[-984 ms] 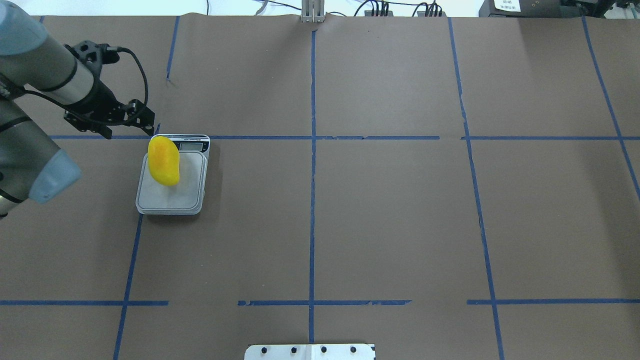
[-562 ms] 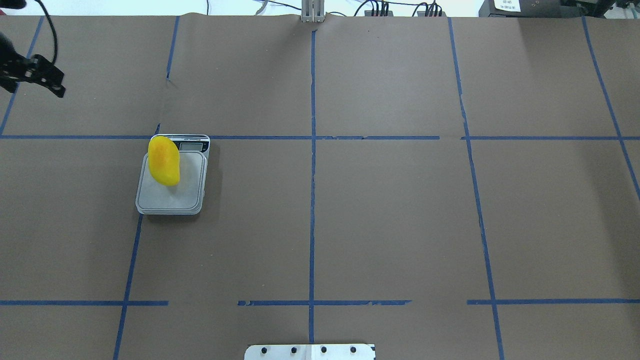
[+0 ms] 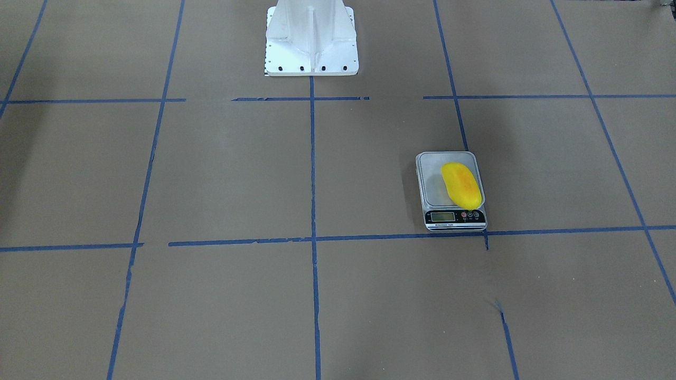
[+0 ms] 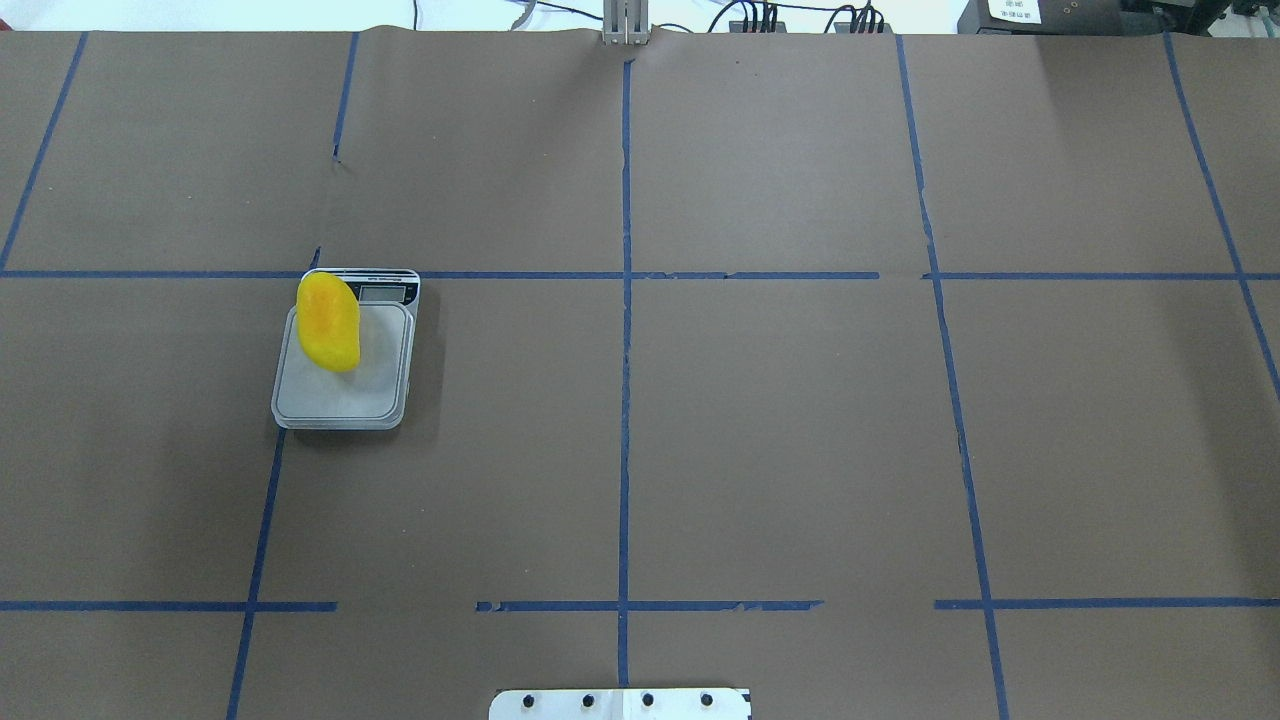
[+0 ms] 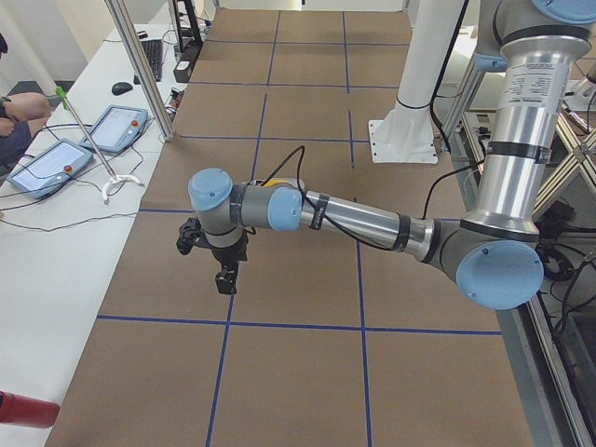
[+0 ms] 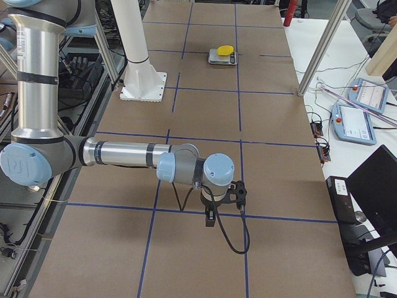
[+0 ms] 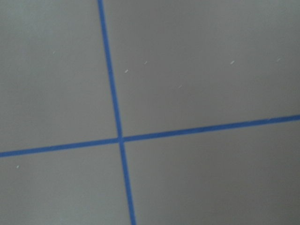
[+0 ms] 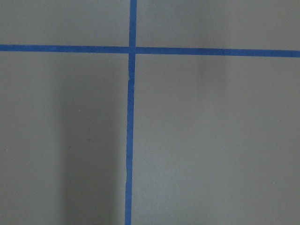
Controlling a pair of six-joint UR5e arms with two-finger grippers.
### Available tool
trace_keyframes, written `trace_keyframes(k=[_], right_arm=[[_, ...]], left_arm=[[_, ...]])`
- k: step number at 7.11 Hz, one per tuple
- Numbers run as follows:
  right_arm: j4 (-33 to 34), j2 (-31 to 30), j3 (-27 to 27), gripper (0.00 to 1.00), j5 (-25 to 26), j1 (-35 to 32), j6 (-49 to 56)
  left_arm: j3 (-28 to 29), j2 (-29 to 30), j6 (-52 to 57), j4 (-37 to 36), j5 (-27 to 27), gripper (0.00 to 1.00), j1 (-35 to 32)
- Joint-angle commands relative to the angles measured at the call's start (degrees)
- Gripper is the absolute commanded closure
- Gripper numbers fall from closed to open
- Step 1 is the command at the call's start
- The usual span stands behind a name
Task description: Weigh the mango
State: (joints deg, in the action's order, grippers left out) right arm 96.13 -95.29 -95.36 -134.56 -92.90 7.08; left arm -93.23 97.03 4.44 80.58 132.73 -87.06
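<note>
The yellow mango (image 4: 328,321) with an orange blush lies on the left part of the small grey scale's platform (image 4: 345,395), its far end by the display. It also shows in the front-facing view (image 3: 462,184) on the scale (image 3: 435,184) and, far off, in the right side view (image 6: 225,49). No gripper touches it. My left gripper (image 5: 223,279) hangs over bare table at the table's left end. My right gripper (image 6: 211,218) hangs over bare table at the right end. Both show only in side views, so I cannot tell if they are open or shut.
The white robot base (image 3: 311,42) stands at the table's near middle edge. Blue tape lines grid the brown table. Operator tablets (image 5: 47,163) and cables lie on the side bench; a monitor and tablets (image 6: 356,121) are at the other end.
My left arm has pulled away from the scale's far left corner, moving left and out of the overhead view. The mango and scale have not moved.
</note>
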Motion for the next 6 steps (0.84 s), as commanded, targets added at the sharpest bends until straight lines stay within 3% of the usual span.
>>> trace_keyframes(k=[1, 3, 6], right_arm=[[0.0, 0.0, 0.0, 0.0, 0.0, 0.0, 0.0], [-0.1, 0.0, 0.0, 0.0, 0.0, 0.0, 0.0], [0.0, -0.1, 0.0, 0.0, 0.0, 0.0, 0.0]], left_arm=[[4.5, -0.7, 1.8, 0.0, 0.5, 0.0, -0.8], [5.1, -3.2, 5.5, 0.5, 3.6, 0.0, -2.6], [4.6, -3.5, 5.5, 0.5, 4.3, 0.0, -2.9]])
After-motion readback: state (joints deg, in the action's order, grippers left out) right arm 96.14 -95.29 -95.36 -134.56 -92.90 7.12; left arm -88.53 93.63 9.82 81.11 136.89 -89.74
